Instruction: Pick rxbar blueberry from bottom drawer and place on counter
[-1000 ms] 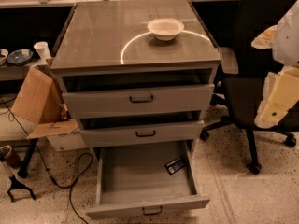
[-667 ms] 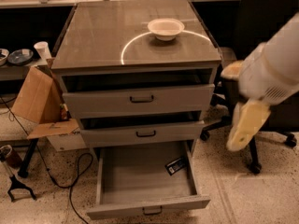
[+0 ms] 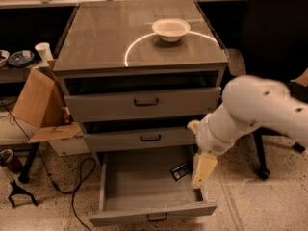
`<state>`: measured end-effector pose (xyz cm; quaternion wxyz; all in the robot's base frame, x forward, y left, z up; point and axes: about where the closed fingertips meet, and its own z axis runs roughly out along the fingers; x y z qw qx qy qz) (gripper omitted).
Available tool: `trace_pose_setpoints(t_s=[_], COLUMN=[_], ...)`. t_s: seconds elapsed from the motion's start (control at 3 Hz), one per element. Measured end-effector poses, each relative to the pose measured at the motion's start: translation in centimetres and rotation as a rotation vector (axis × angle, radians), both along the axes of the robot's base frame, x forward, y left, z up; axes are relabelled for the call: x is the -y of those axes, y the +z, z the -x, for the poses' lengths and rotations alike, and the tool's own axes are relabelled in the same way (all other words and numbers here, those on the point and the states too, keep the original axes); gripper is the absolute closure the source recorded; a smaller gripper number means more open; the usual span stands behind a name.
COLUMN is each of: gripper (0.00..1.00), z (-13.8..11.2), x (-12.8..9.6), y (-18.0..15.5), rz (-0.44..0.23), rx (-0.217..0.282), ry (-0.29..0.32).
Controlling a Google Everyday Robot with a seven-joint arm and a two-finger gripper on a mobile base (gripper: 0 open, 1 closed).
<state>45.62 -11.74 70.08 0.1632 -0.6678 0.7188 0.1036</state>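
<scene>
The rxbar blueberry [image 3: 181, 171], a small dark wrapper with pale marks, lies flat on the floor of the pulled-out bottom drawer [image 3: 139, 189], near its back right corner. My gripper [image 3: 198, 149] comes in from the right on a white arm and hangs over the drawer's right side, just right of the bar and apart from it. It is open and empty, with one cream finger [image 3: 204, 170] pointing down beside the bar. The counter [image 3: 106, 37], a glossy grey-brown slab with a white arc, tops the cabinet.
A white bowl [image 3: 171, 29] stands on the counter at the back right. Two upper drawers [image 3: 144, 102] are slightly ajar. A black office chair [image 3: 276, 42] stands to the right. A cardboard box [image 3: 41, 105] and cables [image 3: 72, 186] lie at the left.
The arm has swung from the far right down and left, bringing the gripper over the right side of the bottom drawer beside the bar.
</scene>
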Motion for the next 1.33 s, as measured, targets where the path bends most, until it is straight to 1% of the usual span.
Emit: trace_pose_setpoints(t_s=[0.33,0.67,1.0,1.33], gripper=[0.00,0.00,0.00,0.00], z=[-1.7,-2.6,-2.2,-3.4], x=[-3.5,-3.7,-3.5,-2.5], y=[-12.0,-11.4,-11.3,-11.8], rz=[0.009,-0.011,-0.005,0.079], rx=[-0.052,-0.021,-0.031,0.026], ry=[-0.034,-0.053,-0.045,-0.106])
